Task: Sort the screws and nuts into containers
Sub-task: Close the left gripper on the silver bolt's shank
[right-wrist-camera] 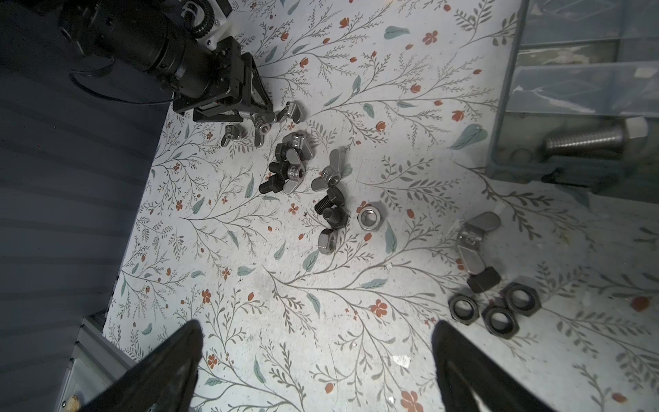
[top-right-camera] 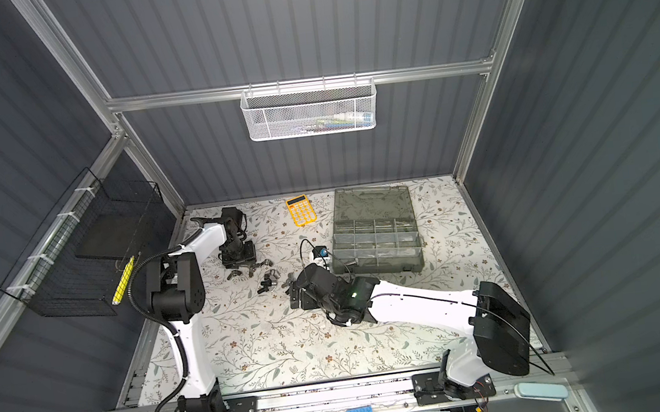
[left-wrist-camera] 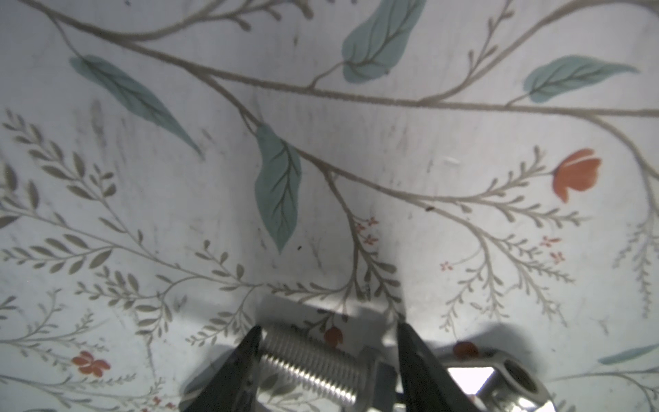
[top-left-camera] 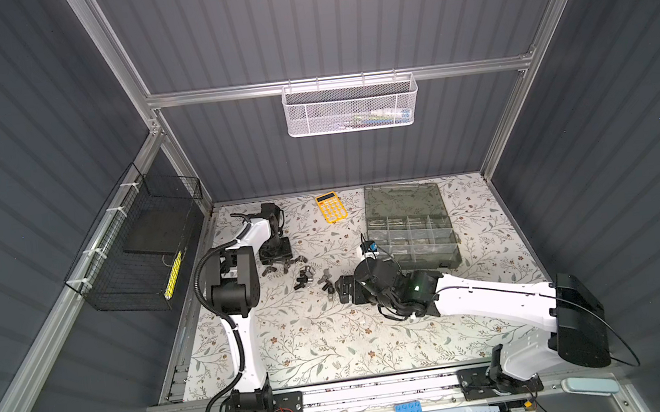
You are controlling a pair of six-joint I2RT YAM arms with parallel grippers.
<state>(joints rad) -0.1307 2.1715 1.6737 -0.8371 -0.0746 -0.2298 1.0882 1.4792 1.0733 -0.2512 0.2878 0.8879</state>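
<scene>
Two grippers in play, and one organizer box (top-left-camera: 430, 262) at the far right with its lid open. The left gripper (left-wrist-camera: 328, 339) is low over the floral mat (left-wrist-camera: 178, 185), one silver screw (left-wrist-camera: 310, 367) lying lengthwise between its fingers, one tip at the thread end and one at the head. Pinched or merely bracketed? Cannot tell. The right gripper (right-wrist-camera: 317, 339) hangs spread wide and empty — three black nuts (right-wrist-camera: 512, 330) sit just beside one fingertip, and a second silver screw (right-wrist-camera: 585, 139) lies in the box's corner compartment nearest that gripper

black, silver screws (right-wrist-camera: 330, 201) and nuts (right-wrist-camera: 497, 319) scattered, grey organizer (top-left-camera: 434, 262) open
</scene>
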